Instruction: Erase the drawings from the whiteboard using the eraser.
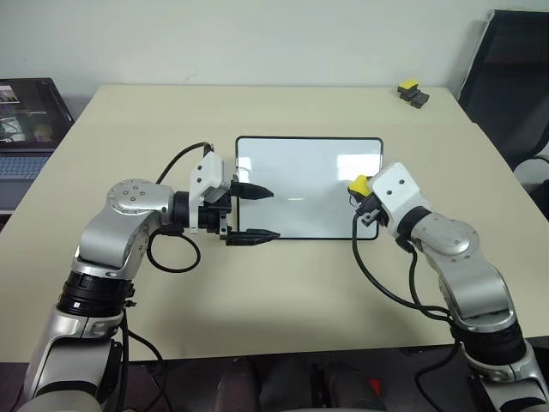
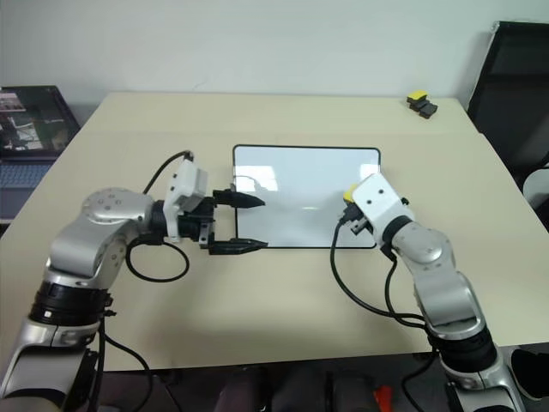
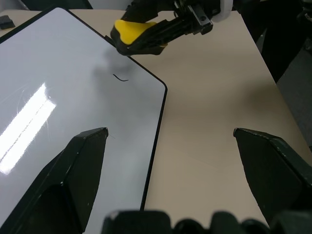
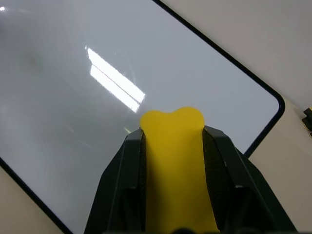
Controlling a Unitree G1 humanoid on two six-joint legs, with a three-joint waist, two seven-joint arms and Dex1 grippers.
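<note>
Left eye view: at centre-left the left claw hangs spread over the board's left edge. The board lies mid-frame on the tabletop. At its right edge the right claw pinches the eraser; one mark shows nearby.

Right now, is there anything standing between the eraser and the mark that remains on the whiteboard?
Nothing visible. The right gripper holds the eraser over the whiteboard, near the last small mark. The left gripper is open at the board's opposite edge.
</note>
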